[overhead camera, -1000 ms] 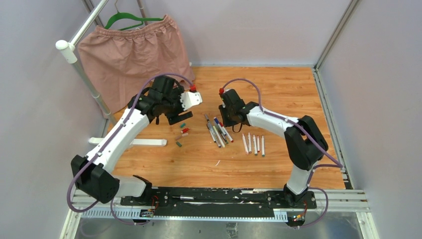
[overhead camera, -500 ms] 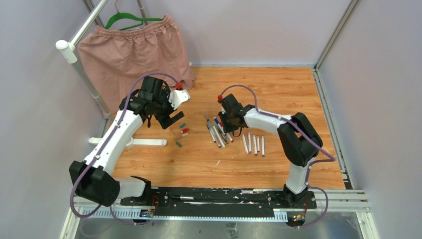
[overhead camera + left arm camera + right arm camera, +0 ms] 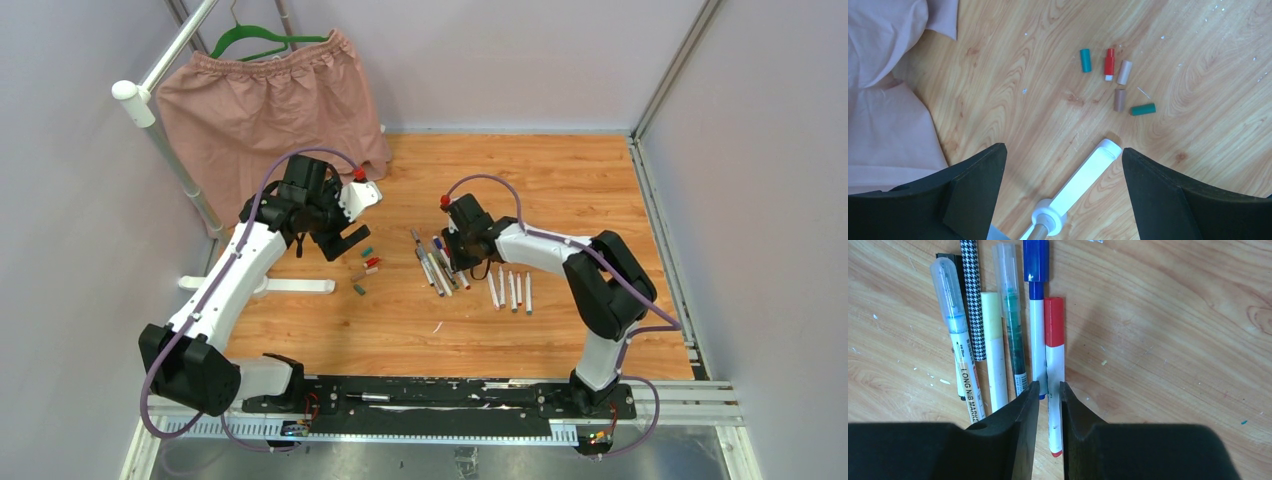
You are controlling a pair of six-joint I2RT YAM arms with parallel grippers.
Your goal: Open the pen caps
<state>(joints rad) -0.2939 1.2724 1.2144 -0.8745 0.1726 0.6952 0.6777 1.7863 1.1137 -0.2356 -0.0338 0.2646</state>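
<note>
While the left gripper (image 3: 1062, 150) hangs with jaws spread wide and empty, five stubby loose plastic pen caps (image 3: 1119, 100) lie on the wooden table (image 3: 1013, 75) ahead of it. The right gripper (image 3: 1049, 385) hovers, slightly open, over the barrel of a red-capped white marker pen (image 3: 1054, 355) lying beside the other slim pens (image 3: 996, 350), its cap pointing away from the fingers.

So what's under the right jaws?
A red-capped pen shows through their gap, lying on the table beside a blue-capped pen. The jaws cover the ends of the other pens.
</note>
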